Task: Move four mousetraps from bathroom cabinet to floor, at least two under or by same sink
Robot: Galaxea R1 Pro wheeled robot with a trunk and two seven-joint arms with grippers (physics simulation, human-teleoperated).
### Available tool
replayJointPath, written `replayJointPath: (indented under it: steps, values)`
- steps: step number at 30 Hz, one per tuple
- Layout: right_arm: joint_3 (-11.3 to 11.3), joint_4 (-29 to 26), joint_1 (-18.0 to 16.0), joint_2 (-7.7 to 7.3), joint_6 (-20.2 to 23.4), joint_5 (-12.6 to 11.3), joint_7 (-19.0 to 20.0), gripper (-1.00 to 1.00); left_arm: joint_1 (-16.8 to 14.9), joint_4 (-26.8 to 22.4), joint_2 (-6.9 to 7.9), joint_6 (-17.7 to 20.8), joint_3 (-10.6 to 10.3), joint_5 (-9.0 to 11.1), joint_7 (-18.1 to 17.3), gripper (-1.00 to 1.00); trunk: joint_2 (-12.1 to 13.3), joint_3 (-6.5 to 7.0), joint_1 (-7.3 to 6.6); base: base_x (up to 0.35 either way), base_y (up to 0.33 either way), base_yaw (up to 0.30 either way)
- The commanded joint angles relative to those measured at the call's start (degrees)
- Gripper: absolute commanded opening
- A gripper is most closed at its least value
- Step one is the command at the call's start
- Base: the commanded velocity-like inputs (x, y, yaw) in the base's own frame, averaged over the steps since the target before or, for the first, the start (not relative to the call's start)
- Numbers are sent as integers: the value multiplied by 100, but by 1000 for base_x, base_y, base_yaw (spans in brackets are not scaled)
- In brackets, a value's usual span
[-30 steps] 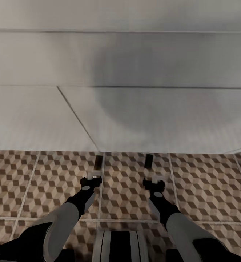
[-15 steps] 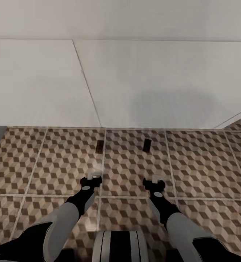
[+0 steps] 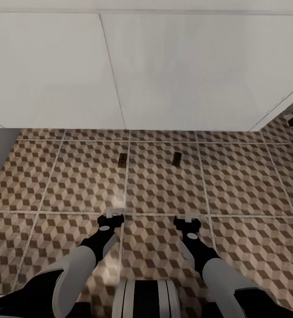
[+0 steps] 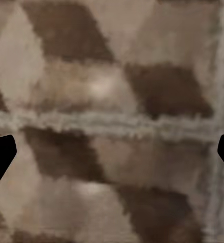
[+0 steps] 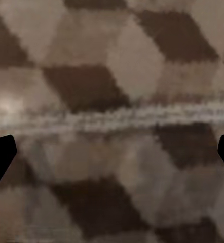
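Lying on bathroom floor (image 3: 75, 185): two mousetraps (image 3: 122, 160).

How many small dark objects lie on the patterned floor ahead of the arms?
2: the left dark object beside a grout line, the right dark object on the next tile, both before the white cabinet. Too blurred to identify; others may be out of view.

Cube-patterned bathroom floor (image 3: 234, 185), pale grout
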Motion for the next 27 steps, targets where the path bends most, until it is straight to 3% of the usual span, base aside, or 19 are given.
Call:
replayJointPath:
  steps: [1, 27]
  values:
    - [17, 4, -4, 0, -10, 7, -33, 100, -4, 7, -4, -21, 48, -59, 12, 100, -1, -3, -5, -346, 0, 0]
    - [13, -12, -1, 14, -25, 15, -32, 100, -4, 7, -4, -36, 48, -60, 5, 100, -1, -3, -5, -346, 0, 0]
